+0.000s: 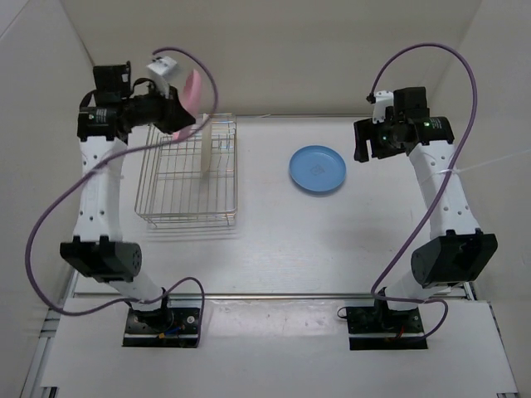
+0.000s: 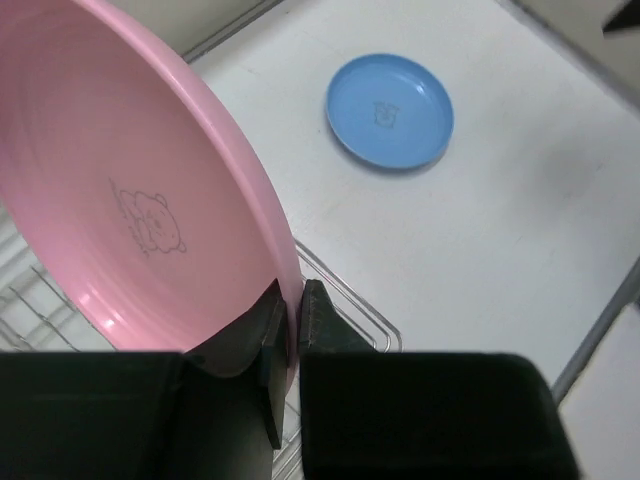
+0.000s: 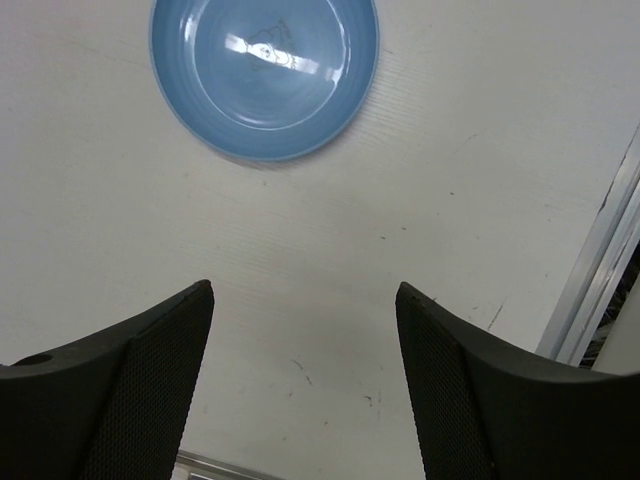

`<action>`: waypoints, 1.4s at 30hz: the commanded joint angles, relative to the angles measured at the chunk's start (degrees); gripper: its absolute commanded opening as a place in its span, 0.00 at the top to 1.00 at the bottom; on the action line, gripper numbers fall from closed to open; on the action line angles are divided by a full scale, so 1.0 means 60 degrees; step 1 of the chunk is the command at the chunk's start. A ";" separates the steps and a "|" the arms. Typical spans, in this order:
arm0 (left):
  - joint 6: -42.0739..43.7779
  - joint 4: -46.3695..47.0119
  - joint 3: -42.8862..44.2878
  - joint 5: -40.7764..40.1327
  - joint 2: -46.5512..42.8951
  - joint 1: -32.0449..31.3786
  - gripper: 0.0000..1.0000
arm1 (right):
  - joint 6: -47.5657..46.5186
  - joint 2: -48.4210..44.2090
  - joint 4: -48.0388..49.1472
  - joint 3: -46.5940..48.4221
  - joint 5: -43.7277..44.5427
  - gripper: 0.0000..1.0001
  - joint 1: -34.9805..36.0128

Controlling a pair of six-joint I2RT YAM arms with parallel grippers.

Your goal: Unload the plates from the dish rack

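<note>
White tabletop (image 1: 274, 249) lies below the pink plate (image 2: 130, 200), pinched only by its rim in the left hand (image 2: 292, 305), so it may slip; right hand (image 3: 302, 290) gapes released.

Pink plate (image 1: 192, 91) aloft — blue plate (image 1: 317, 169) flat — cream plate (image 1: 204, 151) upright in rack (image 1: 187, 220)

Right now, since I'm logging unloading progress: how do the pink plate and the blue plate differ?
The pink plate is gripped at its rim by the left gripper; the blue plate is free, the open right gripper clear of it. Pink stands on edge in the air by the dish rack; blue lies flat on the table. Both are round, shallow, with a small centre print.
</note>
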 commanded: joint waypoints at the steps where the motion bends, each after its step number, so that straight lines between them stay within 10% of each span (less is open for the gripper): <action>1: 0.2080 -0.1197 -0.0058 -0.2825 -0.1660 -0.1797 0.89 | 0.0249 -0.0326 0.0115 0.0841 -0.0769 0.23 -0.0136; 8: 0.3841 -0.1049 -0.3487 -1.0029 -0.2984 -0.8165 0.89 | -0.0190 -0.0619 -0.0399 0.1926 -0.1945 0.23 0.0245; 15: 0.4528 -0.1839 -0.3547 -1.2440 -0.1827 -1.0895 0.89 | -0.0191 -0.0794 -0.0720 0.2425 -0.2965 0.25 0.0332; 42: 0.5277 -0.0729 -0.1540 -1.3100 -0.0037 -1.3141 0.89 | -0.0718 0.0143 -0.1117 0.1019 -0.2385 0.40 0.2135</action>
